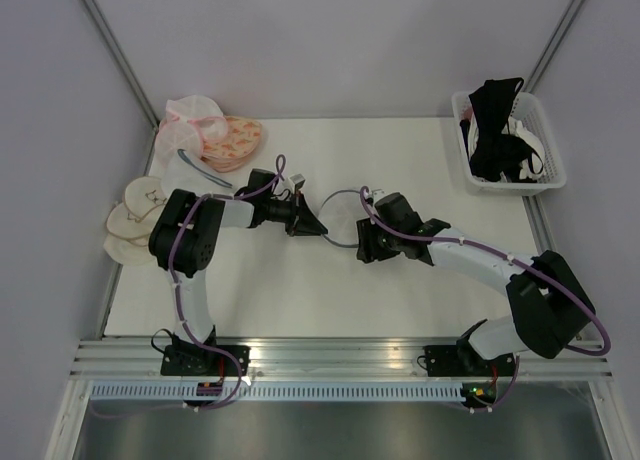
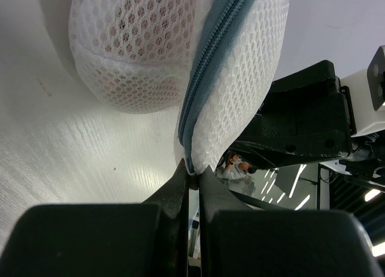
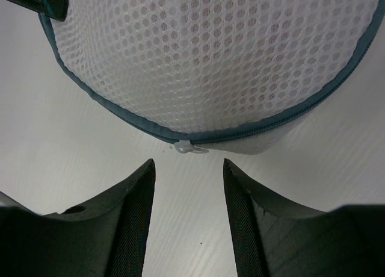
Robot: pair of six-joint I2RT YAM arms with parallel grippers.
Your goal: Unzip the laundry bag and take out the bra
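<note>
The laundry bag, a white mesh dome with a grey-blue zipper rim, lies mid-table between my two grippers. My left gripper is shut on the bag's rim edge, with the mesh bulging above its tips. My right gripper is open just short of the bag's other side. The white zipper pull sits on the closed zipper between and just beyond its fingertips. The bra is hidden inside; only a faint pink tint shows through the mesh.
A white basket holding black bras stands at the back right. A pink mesh pouch and an orange patterned bra lie at the back left. Cream padded cups lie at the left edge.
</note>
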